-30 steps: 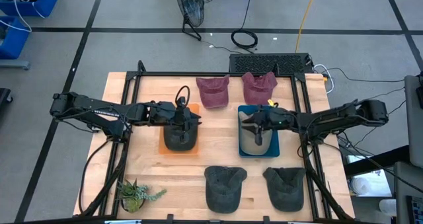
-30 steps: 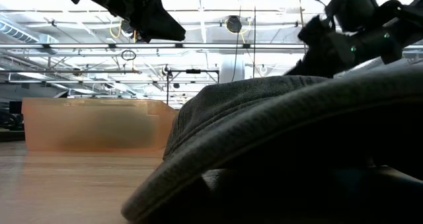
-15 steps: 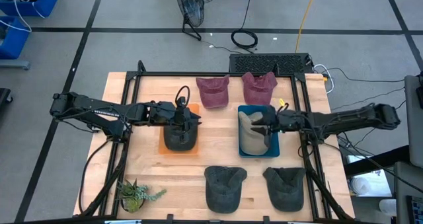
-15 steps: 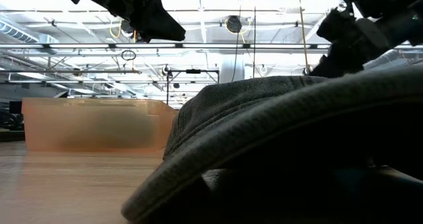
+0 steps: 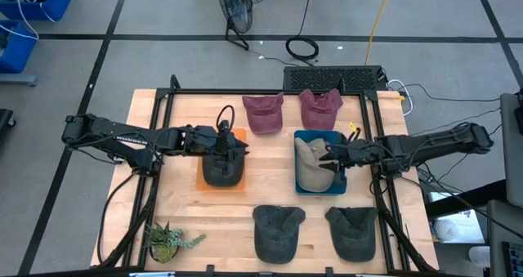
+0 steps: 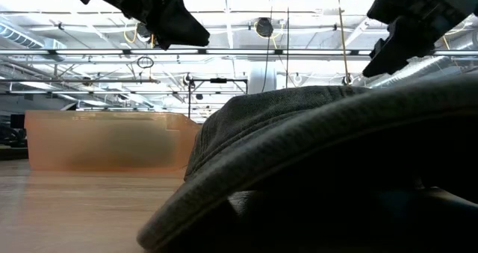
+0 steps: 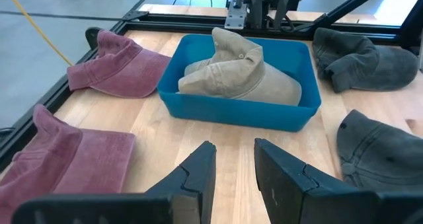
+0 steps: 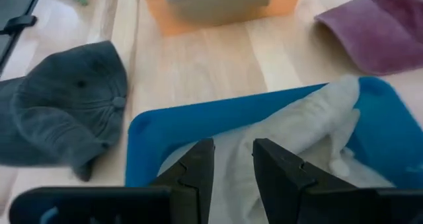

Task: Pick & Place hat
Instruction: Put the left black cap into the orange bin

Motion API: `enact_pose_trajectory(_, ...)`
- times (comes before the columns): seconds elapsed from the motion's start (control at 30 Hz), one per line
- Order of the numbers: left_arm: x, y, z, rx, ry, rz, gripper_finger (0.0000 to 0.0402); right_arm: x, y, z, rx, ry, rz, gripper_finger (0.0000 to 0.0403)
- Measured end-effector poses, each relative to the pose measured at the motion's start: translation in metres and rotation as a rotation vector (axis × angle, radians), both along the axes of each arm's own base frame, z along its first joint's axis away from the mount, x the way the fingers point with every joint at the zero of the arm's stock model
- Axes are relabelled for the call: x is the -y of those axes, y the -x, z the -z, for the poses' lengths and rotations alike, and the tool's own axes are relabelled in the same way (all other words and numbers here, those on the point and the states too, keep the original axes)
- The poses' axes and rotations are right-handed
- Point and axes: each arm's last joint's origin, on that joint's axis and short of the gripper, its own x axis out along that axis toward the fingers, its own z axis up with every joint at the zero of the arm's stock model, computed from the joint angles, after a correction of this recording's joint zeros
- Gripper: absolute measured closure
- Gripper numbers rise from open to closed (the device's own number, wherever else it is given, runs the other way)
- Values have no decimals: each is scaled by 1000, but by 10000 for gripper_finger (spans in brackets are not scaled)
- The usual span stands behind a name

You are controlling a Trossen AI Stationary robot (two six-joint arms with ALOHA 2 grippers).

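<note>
A tan hat (image 5: 310,164) lies in the blue bin (image 5: 304,186); a dark hat (image 5: 221,171) fills the orange bin (image 5: 207,185) at its nine o'clock. The right gripper (image 5: 330,158) hangs slightly parted and empty at the blue bin's three o'clock rim. The left gripper (image 5: 240,149), also slightly parted and empty, hangs over the orange bin.

Six hats (image 5: 263,113) — two bins (image 5: 333,184).

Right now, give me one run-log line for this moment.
beige cloth hat: in blue plastic bin | right gripper: open, over bin | left gripper: over orange bin

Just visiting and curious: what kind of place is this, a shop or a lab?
Probably a robotics lab or workshop: two arms work at a framed wooden table sorting hats, cables trail over a grey taped floor, and the low view shows high industrial ceiling lights.
</note>
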Motion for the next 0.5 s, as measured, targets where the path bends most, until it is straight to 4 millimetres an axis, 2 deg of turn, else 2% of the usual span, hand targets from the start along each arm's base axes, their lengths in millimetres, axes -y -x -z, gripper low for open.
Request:
enact_pose_trajectory(0.23,3,0,0,0,-2,14,293,-6,5,6,-83,-42,6,310)
enact_pose_trajectory(0.5,3,0,0,-1,-6,15,293,-16,5,6,-65,-37,-62,310)
